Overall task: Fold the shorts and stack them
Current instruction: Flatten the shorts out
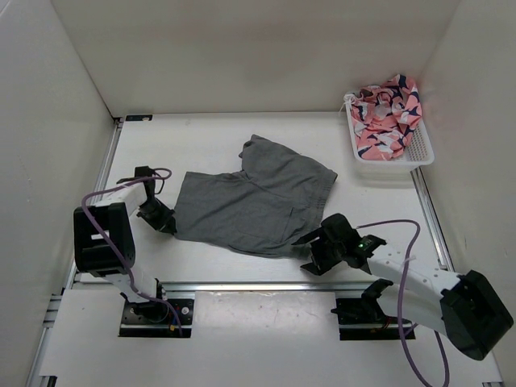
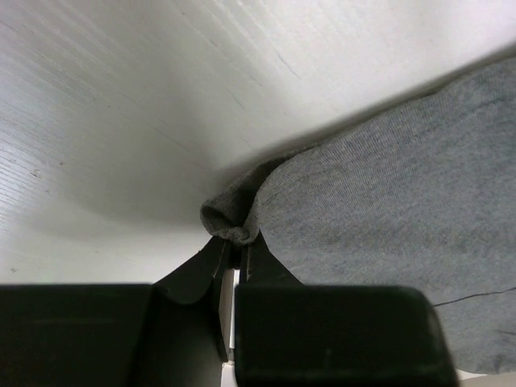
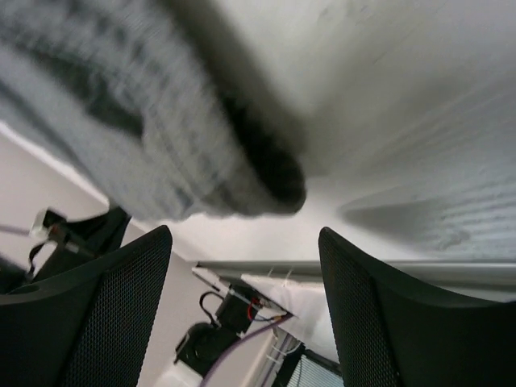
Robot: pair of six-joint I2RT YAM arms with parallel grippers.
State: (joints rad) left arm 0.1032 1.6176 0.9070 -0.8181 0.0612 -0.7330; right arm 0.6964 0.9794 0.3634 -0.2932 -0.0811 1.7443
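The shorts (image 1: 254, 201) lie spread out and a little rumpled in the middle of the counter (image 1: 201, 137), grey, with one part reaching toward the far side and the long edge facing my bases. My left tool (image 1: 164, 218) is at their left edge, low on the counter. In the left wrist view its tips are pressed together on a small bunched fold of the grey knit (image 2: 230, 219), so it is pinching the shorts at that corner, and the fabric next to the pinch rises slightly off the white surface. My right tool (image 1: 313, 248) sits at the near right edge of the shorts with its jaws spread wide. In the right wrist view the two mesh-faced fingers (image 3: 105, 314) stand well apart, and a blurred grey roll of the shorts' edge (image 3: 201, 161) is just ahead of the gap. I cannot tell whether the fabric touches either finger, but nothing is clamped there. At the far right corner of the counter stands a white basket (image 1: 419, 157), well apart from the shorts, with a crumpled pink patterned cloth (image 1: 389, 113) in it.
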